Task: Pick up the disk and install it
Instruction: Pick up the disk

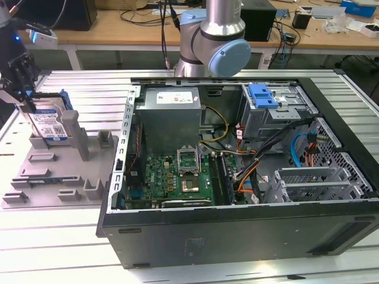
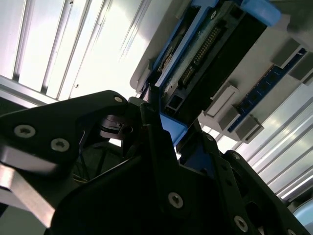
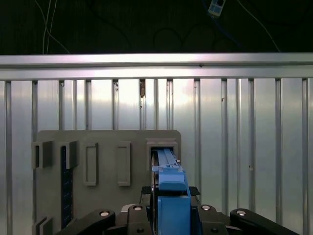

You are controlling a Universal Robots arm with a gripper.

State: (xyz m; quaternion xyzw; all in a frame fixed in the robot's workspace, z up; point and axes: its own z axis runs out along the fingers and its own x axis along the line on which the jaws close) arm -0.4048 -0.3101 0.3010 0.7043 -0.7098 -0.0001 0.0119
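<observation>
The disk (image 1: 48, 124), silver with a white-and-blue label in a blue carrier frame, stands on edge in a slot of the grey fixture (image 1: 59, 174) at the exterior view's left. My gripper (image 1: 23, 89) reaches down onto its top edge and is shut on it. In the first wrist view the blue carrier (image 3: 168, 183) sits between the dark fingers (image 3: 193, 191), over the fixture slot. The second wrist view shows the disk's connector side (image 2: 210, 54), and the gripper (image 2: 164, 125) clamps the blue frame edge.
An open computer case (image 1: 148, 231) lies at the middle and right, with a motherboard (image 1: 177, 174), a power supply (image 1: 172, 115) and a drive cage with a blue latch (image 1: 263, 94). The arm's base (image 1: 213, 35) stands behind it. The table (image 1: 71, 242) is ribbed metal.
</observation>
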